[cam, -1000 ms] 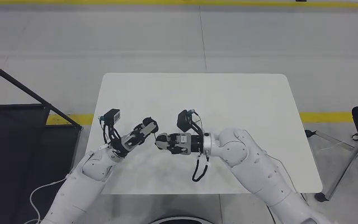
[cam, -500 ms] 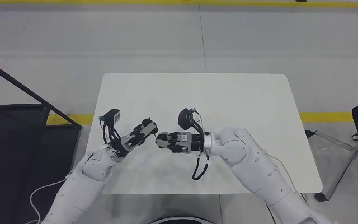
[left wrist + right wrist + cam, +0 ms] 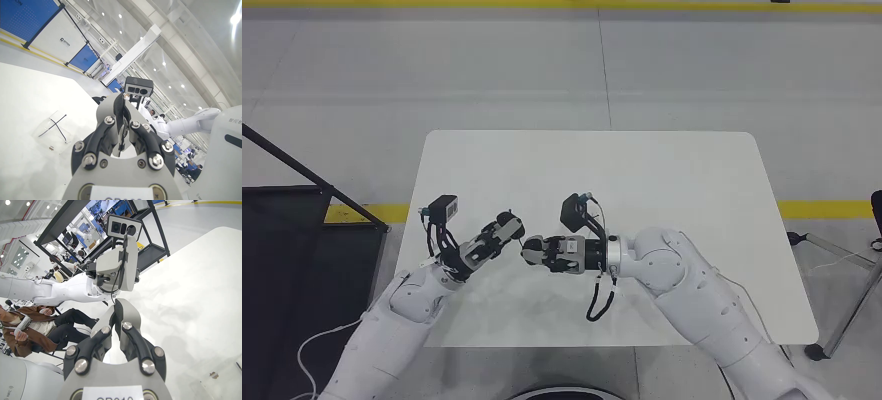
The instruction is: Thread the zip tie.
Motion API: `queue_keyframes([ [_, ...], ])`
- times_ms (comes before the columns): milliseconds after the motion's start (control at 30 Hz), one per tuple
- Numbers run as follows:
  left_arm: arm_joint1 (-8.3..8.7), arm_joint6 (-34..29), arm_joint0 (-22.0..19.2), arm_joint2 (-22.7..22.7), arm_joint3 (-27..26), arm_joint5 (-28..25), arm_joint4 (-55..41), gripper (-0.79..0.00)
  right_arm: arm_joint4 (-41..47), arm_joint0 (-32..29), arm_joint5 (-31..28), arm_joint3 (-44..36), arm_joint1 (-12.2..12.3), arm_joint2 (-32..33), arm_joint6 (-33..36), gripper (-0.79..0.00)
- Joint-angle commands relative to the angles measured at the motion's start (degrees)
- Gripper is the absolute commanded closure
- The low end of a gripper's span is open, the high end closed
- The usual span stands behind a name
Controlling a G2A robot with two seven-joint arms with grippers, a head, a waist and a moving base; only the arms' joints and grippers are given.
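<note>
High over the near part of the white table (image 3: 662,170), the left gripper (image 3: 122,103) and the right gripper (image 3: 115,308) meet almost tip to tip. Each has its fingers pressed together on the thin black zip tie (image 3: 116,283), which runs from one gripper to the other. Farther out on the table lies a clear plastic holder (image 3: 43,140) with loose black ties (image 3: 56,123).

White table (image 3: 672,180), thin black zip tie (image 3: 116,285). Left gripper (image 3: 122,99) is grey with black dimpled pads (image 3: 118,109); right gripper (image 3: 115,307) matches, grey and black.
</note>
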Motion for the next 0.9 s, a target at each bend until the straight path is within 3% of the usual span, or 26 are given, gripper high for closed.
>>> queue_keyframes([
  [0,-0.07,-0.17,-0.04,-0.02,0.08,0.00,0.03,0.000,0.14,0.00,-0.01,0.06,-0.03,-0.04,0.15,0.000],
  [33,-0.11,-0.21,-0.07,-0.04,0.15,0.00,0.05,0.000,0.32,0.02,-0.05,0.12,-0.05,-0.07,0.32,-0.055],
  [67,-0.15,-0.23,-0.10,-0.06,0.20,0.00,0.06,0.000,0.47,0.08,0.02,0.22,-0.07,-0.05,0.47,-0.240],
  [100,-0.19,-0.28,-0.14,-0.08,0.26,0.00,0.06,0.000,0.59,0.11,0.07,0.25,-0.08,-0.04,0.58,-0.523],
  [133,-0.22,-0.30,-0.17,-0.12,0.31,0.00,0.11,0.000,0.72,0.13,0.10,0.28,-0.09,-0.04,0.69,-0.683],
  [167,-0.26,-0.32,-0.19,-0.18,0.32,0.00,0.15,0.000,0.80,0.15,0.08,0.31,-0.09,0.01,0.79,-0.779],
  [367,-0.50,1.42,-0.27,-1.76,-0.13,0.00,4.50,0.000,1.63,-1.52,-2.11,0.04,0.76,3.31,-0.69,-0.785],
  [567,-0.78,5.23,0.55,-3.44,-2.24,0.00,13.52,0.000,3.64,-7.50,-6.54,-2.80,3.59,13.00,-1.99,-0.785],
  [733,-1.10,12.01,1.37,-4.31,-2.77,0.00,24.64,0.000,6.14,-11.56,-3.95,-6.30,5.58,18.46,3.39,-0.785],
  [867,-1.10,12.01,1.37,-4.31,-2.77,0.00,24.64,0.000,6.14,-11.56,-3.95,-6.30,5.58,18.46,3.39,-0.785],
])
